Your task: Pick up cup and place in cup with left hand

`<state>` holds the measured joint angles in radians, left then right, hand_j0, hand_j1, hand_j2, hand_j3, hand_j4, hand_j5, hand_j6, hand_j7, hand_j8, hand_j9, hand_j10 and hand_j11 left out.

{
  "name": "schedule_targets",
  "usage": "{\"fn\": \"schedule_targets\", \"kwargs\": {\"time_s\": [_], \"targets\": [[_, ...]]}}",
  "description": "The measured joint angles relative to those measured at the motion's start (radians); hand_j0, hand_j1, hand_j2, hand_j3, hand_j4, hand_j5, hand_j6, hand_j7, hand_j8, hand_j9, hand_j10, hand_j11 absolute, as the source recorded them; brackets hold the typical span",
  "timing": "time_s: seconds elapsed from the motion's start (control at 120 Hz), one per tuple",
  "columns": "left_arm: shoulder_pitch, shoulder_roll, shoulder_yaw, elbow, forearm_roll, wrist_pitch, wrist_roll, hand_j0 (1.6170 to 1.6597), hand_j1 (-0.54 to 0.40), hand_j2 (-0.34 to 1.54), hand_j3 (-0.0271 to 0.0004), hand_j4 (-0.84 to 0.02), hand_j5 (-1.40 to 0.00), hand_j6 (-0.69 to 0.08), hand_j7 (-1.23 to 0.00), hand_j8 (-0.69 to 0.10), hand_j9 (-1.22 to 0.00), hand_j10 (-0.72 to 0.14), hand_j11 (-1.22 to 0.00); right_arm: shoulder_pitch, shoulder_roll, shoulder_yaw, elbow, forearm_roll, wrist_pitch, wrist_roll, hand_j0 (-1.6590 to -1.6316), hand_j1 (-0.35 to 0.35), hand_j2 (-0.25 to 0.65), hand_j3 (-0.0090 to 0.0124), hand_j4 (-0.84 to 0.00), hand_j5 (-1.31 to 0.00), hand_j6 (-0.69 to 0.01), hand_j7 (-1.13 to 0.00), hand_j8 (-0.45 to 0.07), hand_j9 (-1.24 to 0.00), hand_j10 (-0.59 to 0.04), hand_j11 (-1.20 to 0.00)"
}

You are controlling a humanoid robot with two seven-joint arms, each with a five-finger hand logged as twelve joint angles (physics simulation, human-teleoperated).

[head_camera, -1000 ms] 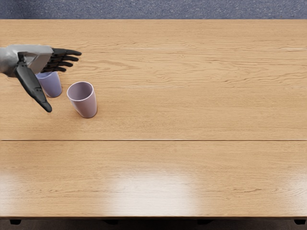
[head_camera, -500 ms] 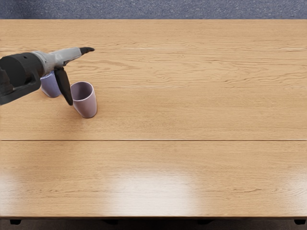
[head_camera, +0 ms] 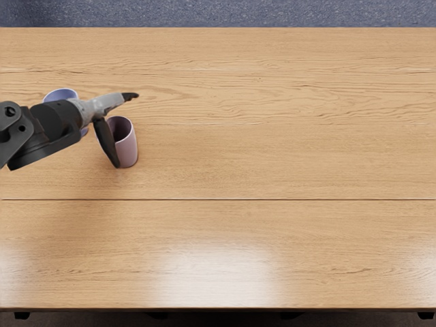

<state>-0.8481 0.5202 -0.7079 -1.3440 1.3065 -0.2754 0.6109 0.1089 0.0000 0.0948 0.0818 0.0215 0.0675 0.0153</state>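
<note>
Pink cup [head_camera: 127, 147] and blue cup [head_camera: 61, 92] stand on the worktop [head_camera: 272, 157], the blue partly hidden; over them the left robot hand [head_camera: 100, 107] gapes, thumb apart from fingers, gripping neither. Whether it touches the pink, I can't tell.

From above, we see two cups standing on the table [head_camera: 272, 163] around the robot's left hand [head_camera: 97, 105]: the right-hand cup [head_camera: 128, 150] just beside it, partly behind its thumb, and the left-hand cup [head_camera: 61, 92] partly behind its wrist. Floor [head_camera: 238, 12] lies beyond the hand, past the table's far edge.
</note>
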Motion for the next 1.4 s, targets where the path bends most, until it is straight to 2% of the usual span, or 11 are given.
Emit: {"fn": "schedule_targets", "kwargs": {"time_s": [0.108,0.267,0.333,0.475,0.517,0.675,0.983,1.233,1.292,1.4], "targets": [[-0.024,0.000,0.023,0.023,-0.001,0.002,0.000,1.6581,0.322,0.01,0.0000,-0.026,-0.03,-0.027,-0.03,-0.027,-0.03,-0.025,-0.03,0.000,0.000,0.000,0.000,0.000,0.000,0.000,-1.6581,-0.349,0.000,0.0000,-0.001,0.00,-0.001,0.00,-0.001,0.00,0.000,0.00],[-0.062,-0.004,0.058,0.047,-0.001,0.003,0.000,1.6581,0.208,0.03,0.0000,-0.122,-0.16,-0.123,-0.16,-0.123,-0.16,-0.122,-0.16,0.000,0.000,0.000,0.000,0.000,0.000,0.000,-1.6581,-0.349,0.000,0.0000,-0.001,0.00,-0.001,0.00,-0.001,0.00,0.000,0.00],[-0.069,-0.005,0.077,0.058,-0.002,0.005,0.000,1.6584,0.094,0.07,0.0000,-0.151,-0.19,-0.152,-0.19,-0.151,-0.19,-0.149,-0.19,0.000,0.000,0.000,0.000,0.000,0.000,0.000,-1.6581,-0.349,0.000,0.0000,-0.001,0.00,-0.001,0.00,-0.001,0.00,0.000,0.00],[-0.078,-0.011,0.104,0.067,-0.001,0.006,0.000,1.6582,0.027,0.08,0.0000,-0.197,-0.24,-0.197,-0.24,-0.196,-0.24,-0.194,-0.24,0.000,0.000,0.000,0.000,0.000,0.000,0.000,-1.6581,-0.349,0.000,0.0000,-0.001,0.00,-0.001,0.00,-0.001,0.00,0.000,0.00],[-0.080,-0.012,0.110,0.068,-0.001,0.006,0.000,1.6583,-0.008,0.13,0.0000,-0.209,-0.26,-0.210,-0.26,-0.209,-0.26,-0.207,-0.26,0.000,0.000,0.000,0.000,0.000,0.000,0.000,-1.6581,-0.349,0.000,0.0000,-0.001,0.00,-0.001,0.00,-0.001,0.00,-0.001,0.00],[-0.080,-0.011,0.122,0.070,-0.002,0.004,0.000,1.6580,0.012,0.11,0.0000,-0.246,-0.31,-0.247,-0.31,-0.246,-0.31,-0.244,-0.31,0.000,0.000,0.000,0.000,0.000,0.000,0.000,-1.6581,-0.349,0.000,0.0000,-0.001,0.00,-0.001,0.00,-0.001,0.00,0.000,0.00],[-0.100,-0.011,0.144,0.070,-0.008,0.002,0.000,1.6576,-0.040,0.08,0.0000,-0.341,-0.42,-0.314,-0.42,-0.335,-0.43,-0.334,-0.42,0.000,0.000,0.000,0.000,0.000,0.000,0.000,-1.6581,-0.349,0.000,0.0000,0.000,0.00,-0.001,0.00,-0.001,0.00,0.000,0.00],[-0.106,-0.011,0.146,0.069,-0.016,-0.005,0.000,1.6558,0.002,0.03,0.0000,-0.393,-0.50,-0.385,-0.50,-0.391,-0.51,-0.388,-0.51,0.000,0.000,0.000,0.000,0.000,0.000,0.000,-1.6581,-0.349,0.000,0.0000,-0.001,0.00,-0.001,0.00,-0.001,0.00,0.000,0.00],[-0.111,-0.011,0.147,0.069,-0.020,-0.008,0.000,1.6552,0.000,0.03,0.0000,-0.406,-0.52,-0.403,-0.53,-0.378,-0.53,-0.401,-0.53,0.000,0.000,0.000,0.000,0.000,0.000,0.000,-1.6581,-0.349,0.000,0.0000,-0.001,0.00,-0.001,0.00,-0.001,0.00,0.000,0.00],[-0.136,-0.009,0.147,0.069,-0.025,-0.010,0.000,1.6552,-0.039,0.05,0.0000,-0.418,-0.56,-0.366,-0.56,-0.333,-0.56,-0.416,-0.56,0.000,0.000,0.000,0.000,0.000,0.000,0.000,-1.6581,-0.349,0.000,0.0000,-0.001,0.00,-0.001,0.00,-0.001,0.00,0.000,0.00]]}}
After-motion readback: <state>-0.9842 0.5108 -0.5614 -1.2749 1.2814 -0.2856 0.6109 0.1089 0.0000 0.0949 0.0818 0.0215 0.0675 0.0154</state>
